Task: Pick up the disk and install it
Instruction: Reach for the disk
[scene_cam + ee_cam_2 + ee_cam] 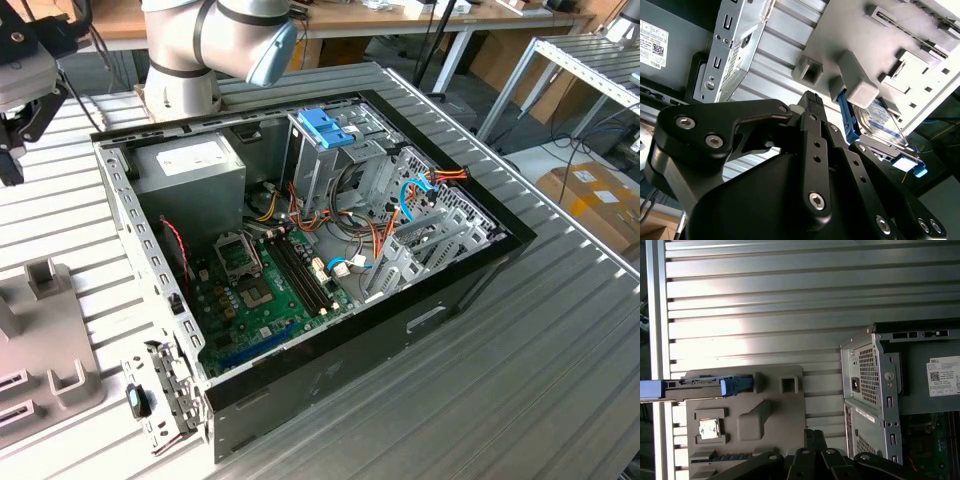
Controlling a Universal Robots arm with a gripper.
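Note:
The disk (875,120) is a silver drive with a white-and-blue label in a light-blue carrier. It stands on edge in a slot of a grey holder block (890,45). In the first wrist view the disk (700,384) is edge-on along the holder block (770,405), with its blue tab end showing. My gripper (812,98) hangs over the slatted table between the holder and the computer case. It is a short way from the disk and not touching it. Its fingers are shut with nothing in them. In the exterior view the gripper (15,150) is at the far left, above the holder block (50,340).
An open computer case (480,290) lies on the ribbed metal table (560,350). It holds a green motherboard (255,295), a grey power-supply box (190,165) and a tall metal cage with a blue bracket (325,128). The case's rear corner (870,385) is close beside the gripper. A small chip (708,428) rests on the holder.

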